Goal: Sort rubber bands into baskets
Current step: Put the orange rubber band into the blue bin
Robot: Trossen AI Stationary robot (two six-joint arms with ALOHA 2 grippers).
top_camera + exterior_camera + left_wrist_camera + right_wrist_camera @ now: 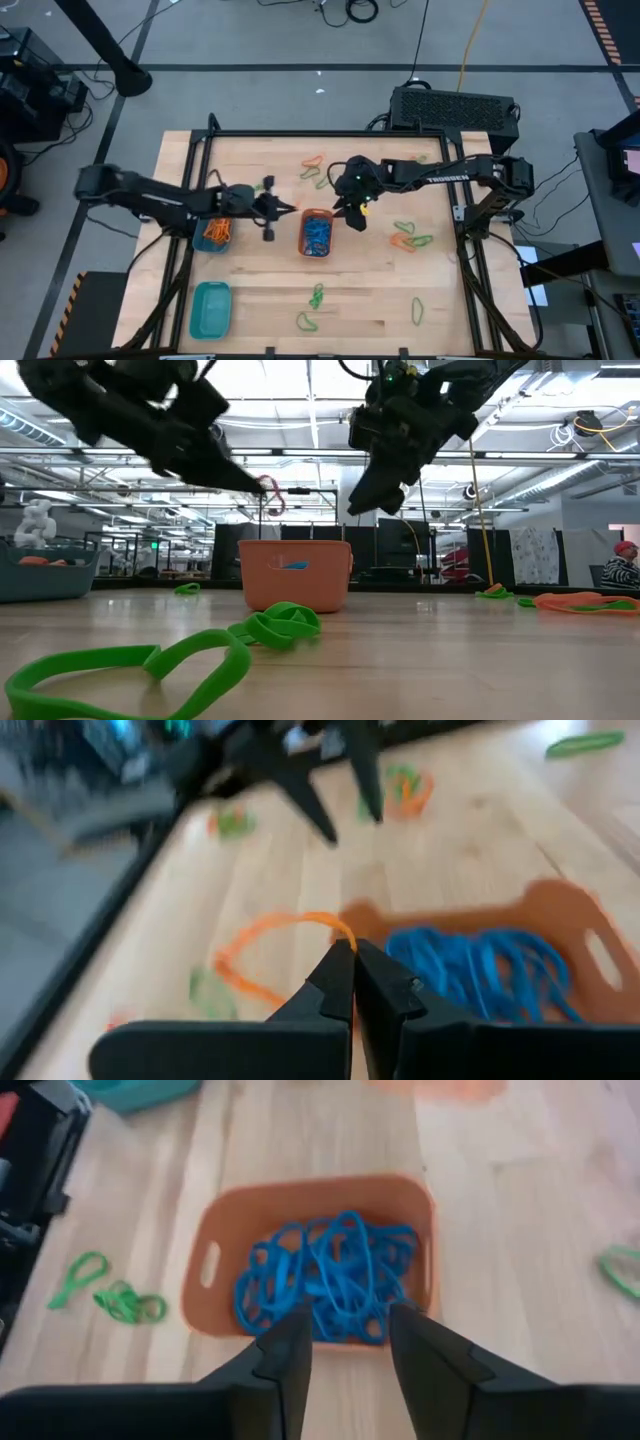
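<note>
While the left gripper (353, 982) pinched an orange band (262, 945), it risked snagging; right gripper (345, 1342), spread, hovered at the orange basket's (215, 1230) three o'clock.

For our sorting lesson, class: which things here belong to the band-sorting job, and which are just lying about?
Part of the job:
- orange basket full of blue rubber bands
- orange rubber band pinched in the left hand
- right hand, open above the orange basket
- teal basket
- loose green rubber bands

Just lying about:
- black box beyond the table
- floor cables
</note>
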